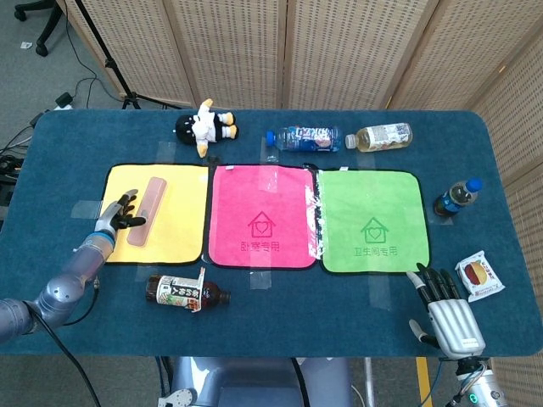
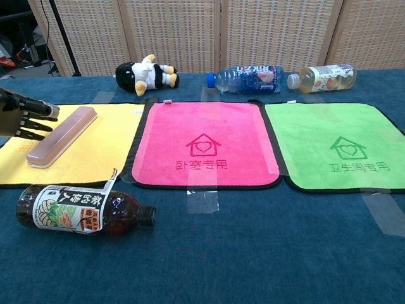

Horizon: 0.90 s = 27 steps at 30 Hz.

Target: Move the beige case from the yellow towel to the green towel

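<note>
The long beige case (image 1: 149,210) (image 2: 62,136) lies flat on the yellow towel (image 1: 181,219) (image 2: 101,149) at the left. My left hand (image 1: 121,213) (image 2: 24,114) hovers over the towel's left part with its fingers spread, reaching toward the case's left side; the fingertips are at or just short of it. It holds nothing. The green towel (image 1: 372,221) (image 2: 342,147) lies bare at the right. My right hand (image 1: 447,311) hovers open over the table near the front right edge, far from the case.
A pink towel (image 1: 261,216) lies between the two towels. A dark tea bottle (image 1: 183,292) (image 2: 82,209) lies in front of the yellow towel. A plush toy (image 1: 205,127), two bottles (image 1: 304,138) (image 1: 383,136), an upright bottle (image 1: 456,197) and a snack packet (image 1: 478,275) ring the towels.
</note>
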### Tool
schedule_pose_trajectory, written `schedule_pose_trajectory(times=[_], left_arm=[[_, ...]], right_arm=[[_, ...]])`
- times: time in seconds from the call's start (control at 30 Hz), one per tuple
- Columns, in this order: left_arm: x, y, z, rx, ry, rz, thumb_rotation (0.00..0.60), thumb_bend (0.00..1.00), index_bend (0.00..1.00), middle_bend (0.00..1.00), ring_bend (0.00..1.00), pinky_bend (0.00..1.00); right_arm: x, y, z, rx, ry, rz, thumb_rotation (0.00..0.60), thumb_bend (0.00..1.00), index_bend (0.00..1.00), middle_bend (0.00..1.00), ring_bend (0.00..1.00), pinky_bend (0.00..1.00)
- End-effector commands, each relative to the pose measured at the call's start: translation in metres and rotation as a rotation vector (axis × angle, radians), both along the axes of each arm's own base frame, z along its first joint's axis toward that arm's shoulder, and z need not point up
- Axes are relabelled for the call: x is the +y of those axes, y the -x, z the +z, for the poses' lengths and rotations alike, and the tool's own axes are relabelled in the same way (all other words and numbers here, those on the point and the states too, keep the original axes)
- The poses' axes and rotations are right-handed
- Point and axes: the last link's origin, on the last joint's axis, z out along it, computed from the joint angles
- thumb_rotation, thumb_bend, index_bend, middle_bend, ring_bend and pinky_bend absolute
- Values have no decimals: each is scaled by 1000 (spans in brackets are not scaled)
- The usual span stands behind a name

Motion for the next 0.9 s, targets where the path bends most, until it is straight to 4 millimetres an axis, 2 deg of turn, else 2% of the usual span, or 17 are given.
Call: schedule_pose_trajectory(times=[0.03,0.57,0.9], left_arm=[[0,-2,-3,-9,-7,-4,600,582,0,0,0,21],[1,-17,-17,-17,-14,-77,600,580,0,0,0,22],[-3,-34,-30,-55,11,-105,600,579,0,0,0,21]], right_arm=[[0,0,1,-1,2,1,600,347,69,0,0,0],[1,-1,0,1,0,5,600,347,69,0,0,0],[1,-1,0,1,-2,4,600,345,69,0,0,0]])
